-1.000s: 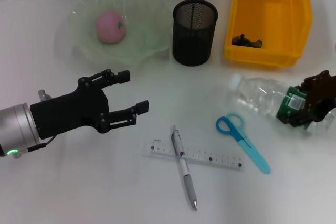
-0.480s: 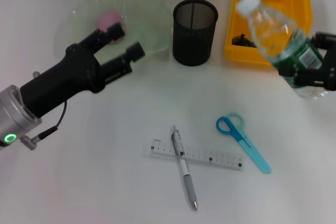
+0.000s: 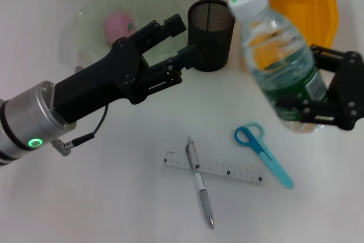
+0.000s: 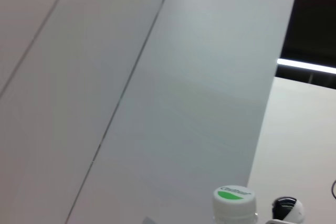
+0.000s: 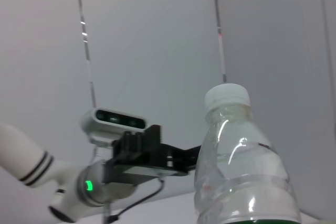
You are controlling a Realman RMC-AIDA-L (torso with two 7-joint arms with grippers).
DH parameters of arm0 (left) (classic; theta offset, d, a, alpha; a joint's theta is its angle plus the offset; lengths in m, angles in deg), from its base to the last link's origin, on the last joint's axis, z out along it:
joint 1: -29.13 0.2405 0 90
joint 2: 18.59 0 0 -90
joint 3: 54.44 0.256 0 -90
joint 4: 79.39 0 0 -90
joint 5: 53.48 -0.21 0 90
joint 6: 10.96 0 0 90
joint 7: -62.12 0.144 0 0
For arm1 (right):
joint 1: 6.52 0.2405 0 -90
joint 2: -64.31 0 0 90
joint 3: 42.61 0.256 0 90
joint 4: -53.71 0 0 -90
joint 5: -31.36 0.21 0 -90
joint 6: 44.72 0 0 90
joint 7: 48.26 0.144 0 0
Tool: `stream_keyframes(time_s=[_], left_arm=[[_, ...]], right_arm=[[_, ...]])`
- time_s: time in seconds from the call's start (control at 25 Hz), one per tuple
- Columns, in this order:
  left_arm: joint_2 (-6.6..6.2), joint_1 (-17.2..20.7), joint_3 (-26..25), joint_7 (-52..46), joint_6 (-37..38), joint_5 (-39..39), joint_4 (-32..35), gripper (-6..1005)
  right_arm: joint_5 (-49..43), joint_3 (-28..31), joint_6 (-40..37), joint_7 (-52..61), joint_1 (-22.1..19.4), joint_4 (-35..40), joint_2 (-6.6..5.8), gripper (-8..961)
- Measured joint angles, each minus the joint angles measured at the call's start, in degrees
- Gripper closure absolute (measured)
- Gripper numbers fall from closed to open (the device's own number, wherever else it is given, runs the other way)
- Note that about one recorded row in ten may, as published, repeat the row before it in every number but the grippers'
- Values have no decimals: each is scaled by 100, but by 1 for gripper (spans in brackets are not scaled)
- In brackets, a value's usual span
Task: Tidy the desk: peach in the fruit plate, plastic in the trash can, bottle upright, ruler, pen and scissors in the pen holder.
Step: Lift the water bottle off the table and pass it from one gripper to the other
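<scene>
Right gripper (image 3: 318,98) holds bottle (image 3: 277,58) aloft; left gripper (image 3: 179,41) spread.

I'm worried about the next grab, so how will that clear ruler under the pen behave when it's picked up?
The ruler lies flat and thin on the table, so fingers will likely struggle to get under it. The pen lies across it and would probably roll off.

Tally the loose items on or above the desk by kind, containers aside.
Bottle: 1
Peach: 1
Scissors: 1
Pen: 1
Ruler: 1
Dark green item in the bin: 1
Total: 6
</scene>
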Motion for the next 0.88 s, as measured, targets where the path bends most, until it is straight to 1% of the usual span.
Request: stream_keyframes(time_s=[0.04, 0.08, 0.16, 0.24, 0.28, 0.44, 0.6, 0.88], left_arm=[[3, -36, 10, -6, 15, -1, -3, 164], [3, -36, 10, -6, 15, -1, -3, 164], [7, -58, 12, -29, 30, -1, -11, 164], [7, -106, 11, -70, 71, 7, -66, 164], [7, -106, 11, -70, 71, 7, -66, 164], [6, -125, 11, -129, 179, 18, -89, 164], [5, -132, 14, -155, 221, 21, -89, 165], [4, -177, 20, -156, 280, 30, -145, 166]], right_arm=[[2, -148, -13, -63, 41, -96, 0, 192], [2, -148, -13, -63, 41, -96, 0, 192], [6, -348, 4, -117, 80, -129, 0, 193], [11, -544, 45, -136, 205, -230, 5, 193], [11, -544, 45, -136, 205, -230, 5, 193], [12, -635, 157, -157, 454, -512, 9, 193], [13, -673, 228, -162, 563, -600, 15, 193], [154, -1026, 493, -165, 730, -735, 19, 193]])
